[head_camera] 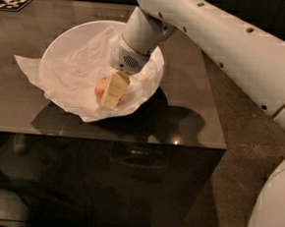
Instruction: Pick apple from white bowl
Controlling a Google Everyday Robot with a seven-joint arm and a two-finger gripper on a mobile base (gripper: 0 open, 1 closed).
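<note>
Camera view: the gripper (110, 94) is hanging low inside the white bowl (59, 39), covering the right side of the apple (100, 87). The apple is lying on crumpled paper (72, 68) in the bowl's near-right part. Whether the gripper is holding it cannot be told.

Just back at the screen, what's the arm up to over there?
The robot's arm is reaching down into the white bowl on the dark table. Its pincer is low inside the bowl, right against the apple and covering its right side. The apple sits on the crumpled paper lining the bowl, toward the near edge. It has not been lifted out, and I cannot tell whether the pincer has a grip on it.
</note>
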